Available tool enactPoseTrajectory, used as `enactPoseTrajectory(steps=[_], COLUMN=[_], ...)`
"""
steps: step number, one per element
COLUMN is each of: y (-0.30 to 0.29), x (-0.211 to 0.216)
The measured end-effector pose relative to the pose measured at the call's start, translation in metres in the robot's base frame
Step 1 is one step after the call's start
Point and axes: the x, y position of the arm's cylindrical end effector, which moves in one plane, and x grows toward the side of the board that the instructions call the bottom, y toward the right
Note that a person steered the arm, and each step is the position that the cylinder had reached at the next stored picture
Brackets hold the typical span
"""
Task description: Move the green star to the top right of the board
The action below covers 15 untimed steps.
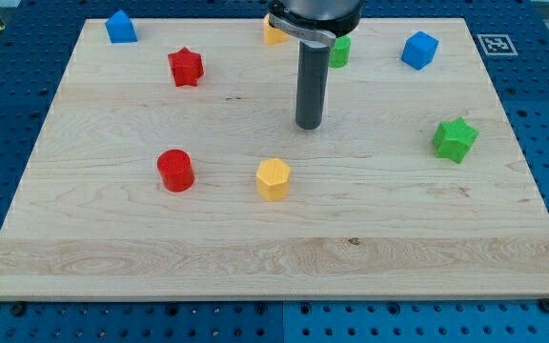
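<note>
Yellow hexagonal block [273, 178] sits below my tip [309, 125]; green star [455, 139] far right.

From my tip [309, 125], bare board runs toward the green star [455, 139] at three o'clock; blue cube [419, 50] stands at two o'clock.

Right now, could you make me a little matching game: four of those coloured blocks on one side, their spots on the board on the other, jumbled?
Blocks:
1. green star
2. red cylinder
3. blue cube
4. red star

Places:
A. view's top right
B. view's right edge, mid-height
C. view's upper left
D. view's left, beside the yellow block

Pairs: 1-B, 2-D, 3-A, 4-C
</note>
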Motion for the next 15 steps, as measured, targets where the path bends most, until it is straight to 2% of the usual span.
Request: enactPoseTrajectory(steps=[2, 3, 5, 7, 8, 11, 15], y=[0.004, 0.023, 0.083, 0.125, 0.157, 0.192, 0.176], x=[0.013, 0.030, 0.036, 0.066, 0.067, 0.066, 0.028])
